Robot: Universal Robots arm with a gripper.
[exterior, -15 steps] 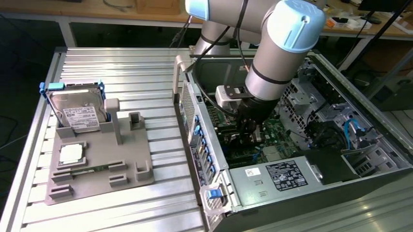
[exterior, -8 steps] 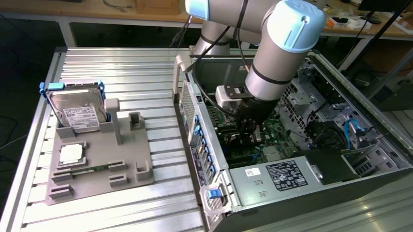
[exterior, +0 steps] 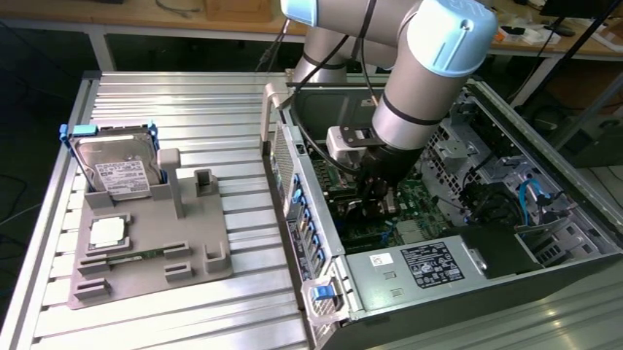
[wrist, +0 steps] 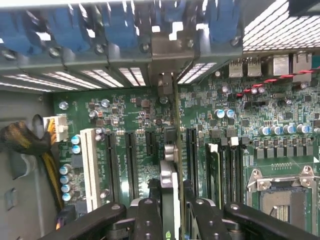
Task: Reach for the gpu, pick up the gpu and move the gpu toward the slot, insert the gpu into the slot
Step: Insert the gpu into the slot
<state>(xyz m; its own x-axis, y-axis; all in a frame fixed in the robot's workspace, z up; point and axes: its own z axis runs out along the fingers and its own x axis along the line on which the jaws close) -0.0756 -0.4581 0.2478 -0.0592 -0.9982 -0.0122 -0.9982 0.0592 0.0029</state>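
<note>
Gpu (exterior: pixel 375 208) is seen in the exterior view carried edge-down inside the open computer case (exterior: pixel 545 146), near its middle. In the wrist view, it is clamped between the fingers (wrist: pixel 150 220), upright over the motherboard (wrist: pixel 125 107), seemingly aligned for seating.

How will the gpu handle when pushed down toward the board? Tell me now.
The gpu looks stiff: seen edge-on between the clamping jaws, it runs straight, without sagging. It is thin, so a sideways push would probably tip or twist it in the grip. Bare circuitry on the motherboard below suggests both are fragile; press gently.
</note>
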